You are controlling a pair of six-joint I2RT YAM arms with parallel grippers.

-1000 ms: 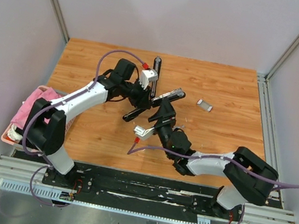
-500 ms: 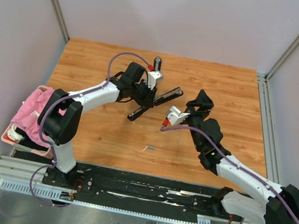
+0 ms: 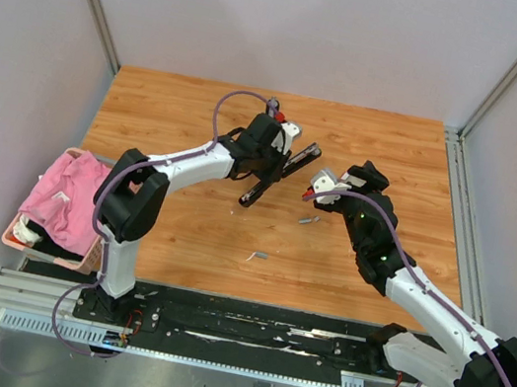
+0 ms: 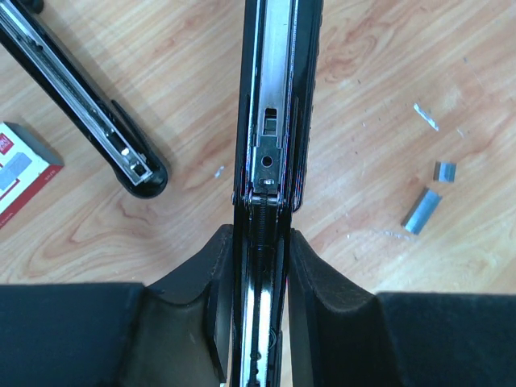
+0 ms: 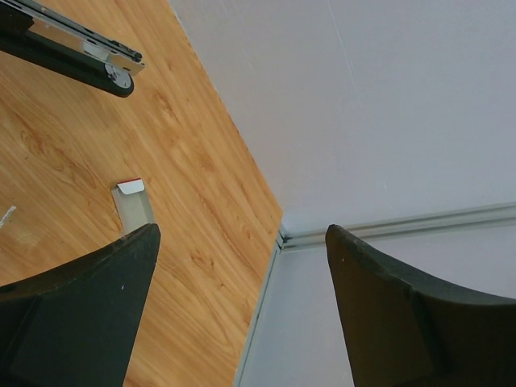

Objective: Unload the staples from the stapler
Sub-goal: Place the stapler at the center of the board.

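Note:
The black stapler (image 4: 274, 121) is held lengthwise in my left gripper (image 4: 262, 238), which is shut on it, and its metal channel faces the camera. From above, the left gripper (image 3: 276, 165) and the stapler (image 3: 304, 153) sit at the table's middle rear. Loose staples (image 4: 422, 211) lie on the wood to the right of the stapler, with smaller bits beside them. The top view shows staples (image 3: 309, 220) and one more strip (image 3: 258, 254) nearer the front. My right gripper (image 5: 242, 234) stands open and empty, and in the top view the right gripper (image 3: 366, 178) is off to the stapler's right.
A second black bar with a metal rail (image 4: 89, 105) lies to the held stapler's left. A small red-and-white box (image 4: 20, 173) lies beside it, and another box (image 5: 133, 201) shows near my right fingers. A basket with pink cloth (image 3: 63, 194) is at the left edge. Grey walls enclose the table.
My right arm has swung away from the stapler to the right. The left gripper has carried the stapler rightward and farther back. Staples now lie on the wood in front of it.

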